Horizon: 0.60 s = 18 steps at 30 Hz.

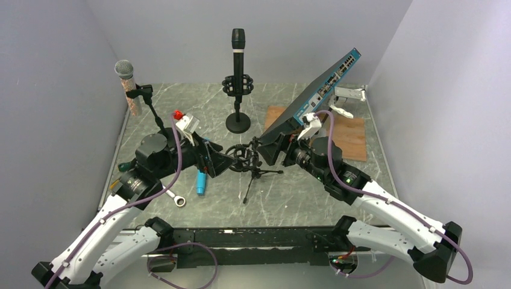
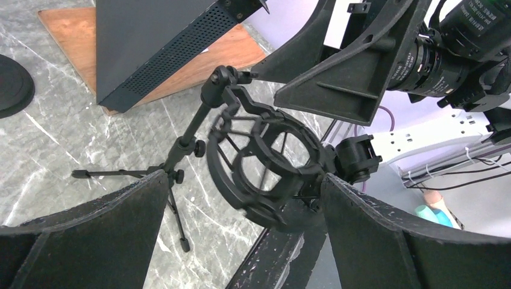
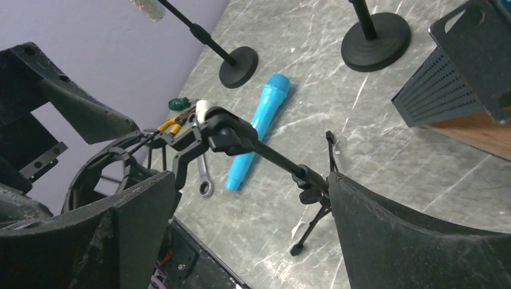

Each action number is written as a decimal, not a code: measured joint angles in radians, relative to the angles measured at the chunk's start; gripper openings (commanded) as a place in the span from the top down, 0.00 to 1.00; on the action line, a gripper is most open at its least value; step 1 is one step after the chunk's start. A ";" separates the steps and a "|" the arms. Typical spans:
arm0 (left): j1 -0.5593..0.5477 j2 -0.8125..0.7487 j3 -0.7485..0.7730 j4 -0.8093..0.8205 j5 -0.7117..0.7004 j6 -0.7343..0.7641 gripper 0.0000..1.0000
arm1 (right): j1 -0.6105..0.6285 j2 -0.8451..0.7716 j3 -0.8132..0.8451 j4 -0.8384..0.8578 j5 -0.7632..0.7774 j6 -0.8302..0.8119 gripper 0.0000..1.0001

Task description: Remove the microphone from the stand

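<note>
Microphone (image 3: 267, 111): blue, smooth cylinder, lying flat | stand (image 2: 218, 165): black ring cradle

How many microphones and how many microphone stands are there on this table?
Microphones: 3 (silver-headed microphone, black microphone, blue microphone)
Stands: 3 (left round-base stand, centre round-base stand, tripod stand)
Total: 6

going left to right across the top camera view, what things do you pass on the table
silver microphone -> wrench -> blue microphone -> black microphone -> network switch
</note>
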 measured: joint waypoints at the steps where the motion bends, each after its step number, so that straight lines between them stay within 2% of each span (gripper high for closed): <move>1: 0.000 0.000 0.000 0.000 -0.001 0.000 0.01 | -0.002 0.014 0.018 -0.020 0.003 -0.007 0.00; 7: 0.000 -0.003 0.000 -0.006 -0.016 0.002 0.01 | -0.009 -0.011 0.016 -0.074 0.044 -0.014 0.00; 13: 0.000 0.015 0.005 -0.014 -0.026 0.007 0.01 | -0.021 -0.129 -0.130 -0.060 0.043 0.021 0.02; 18: 0.000 0.046 0.019 -0.050 -0.046 0.014 0.01 | -0.023 -0.078 -0.263 -0.027 -0.024 0.062 0.03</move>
